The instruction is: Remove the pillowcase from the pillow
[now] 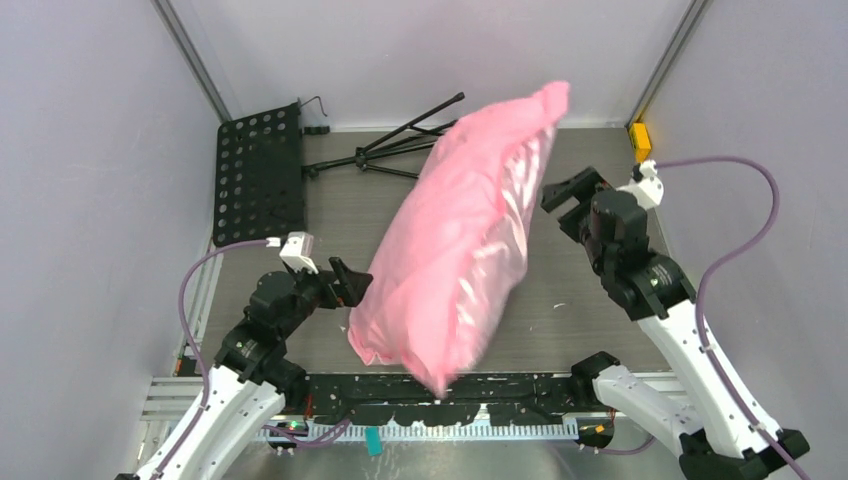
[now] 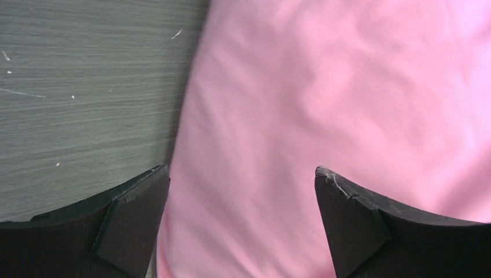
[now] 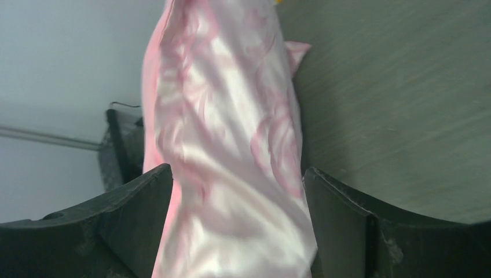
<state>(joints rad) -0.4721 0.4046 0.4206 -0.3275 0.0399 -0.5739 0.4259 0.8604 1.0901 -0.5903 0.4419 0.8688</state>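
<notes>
The pink matte pillowcase (image 1: 460, 235) covers only part of the pillow, which shows shiny along its right side. The partly covered pillow stands tilted and blurred, running from the table's near middle up to the far right, its top corner (image 1: 552, 98) raised. My left gripper (image 1: 355, 288) is open at its lower left side. In the left wrist view the jaws (image 2: 240, 171) stand wide apart with matte pink fabric (image 2: 324, 98) in front of them. My right gripper (image 1: 558, 208) is open at its right side. In the right wrist view (image 3: 237, 171) shiny fabric (image 3: 231, 150) lies between the open fingers.
A black perforated plate (image 1: 258, 175) lies at the far left, with black tripod legs (image 1: 400, 145) beside it. A yellow block (image 1: 640, 140) sits at the far right corner. Grey walls close in both sides. A black rail (image 1: 470, 390) runs along the near edge.
</notes>
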